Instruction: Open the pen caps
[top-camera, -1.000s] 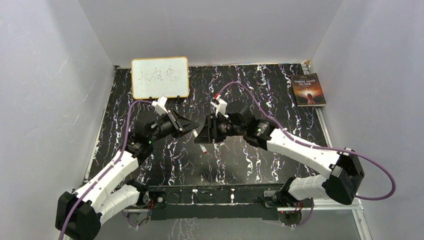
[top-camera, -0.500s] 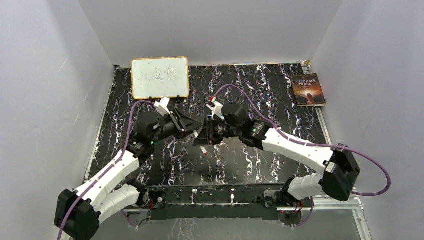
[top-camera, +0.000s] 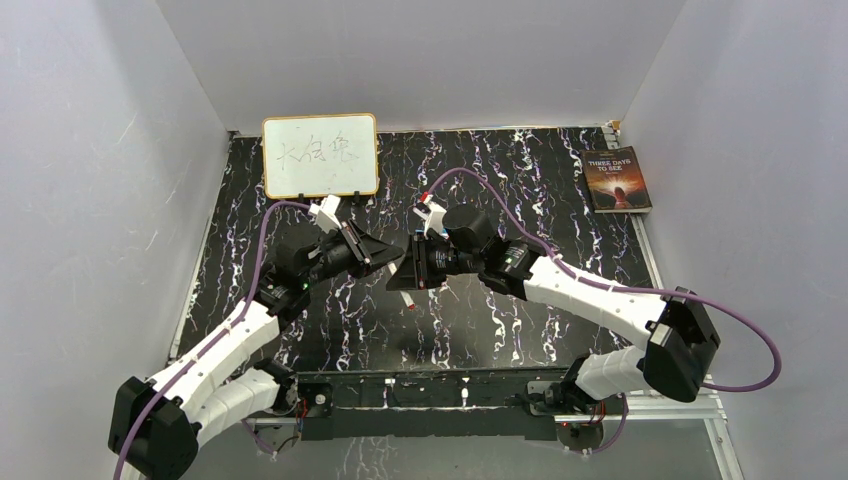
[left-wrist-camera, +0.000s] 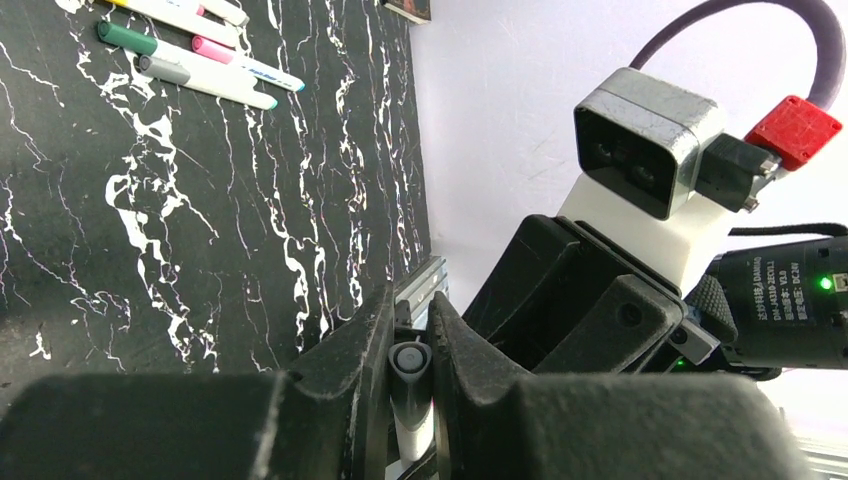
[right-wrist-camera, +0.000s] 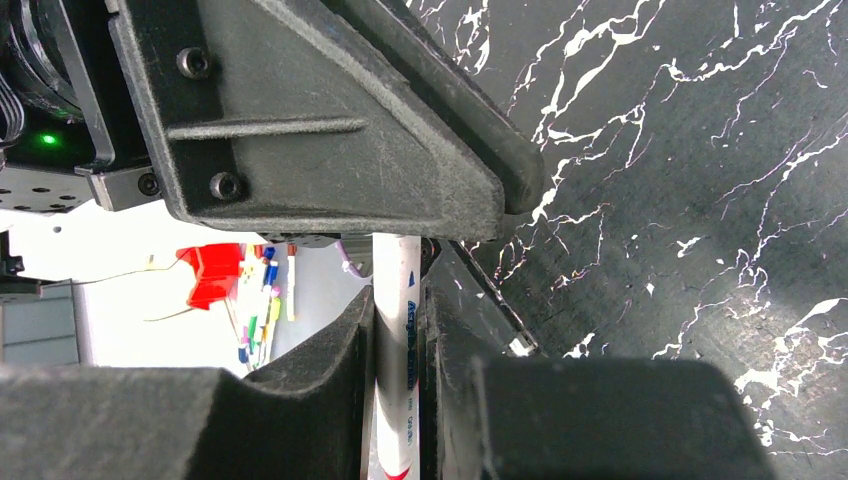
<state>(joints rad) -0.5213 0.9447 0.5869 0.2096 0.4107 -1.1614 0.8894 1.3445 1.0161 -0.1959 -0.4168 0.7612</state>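
A white-barrelled pen (top-camera: 408, 290) hangs above the table's middle, held between both grippers, its red end (top-camera: 412, 306) pointing to the near edge. My left gripper (top-camera: 394, 259) (left-wrist-camera: 411, 318) is shut on the pen's upper end, where a grey pen cap (left-wrist-camera: 410, 362) shows end-on between the jaws. My right gripper (top-camera: 405, 276) (right-wrist-camera: 397, 300) is shut on the white barrel (right-wrist-camera: 395, 335) just below, nose to nose with the left one. Five more capped pens lie together on the table in the left wrist view, yellow, green (left-wrist-camera: 125, 38), pink (left-wrist-camera: 212, 46) and grey (left-wrist-camera: 165, 69) among them.
A framed whiteboard (top-camera: 320, 155) with writing leans at the back left. A book (top-camera: 615, 180) lies at the back right edge of the black marbled table (top-camera: 500, 320). White walls close in on three sides.
The right gripper closed on the pen's barrel, while the left gripper already held its upper end. Both grippers now grip the pen. Over the last half second hardly anything shifted.
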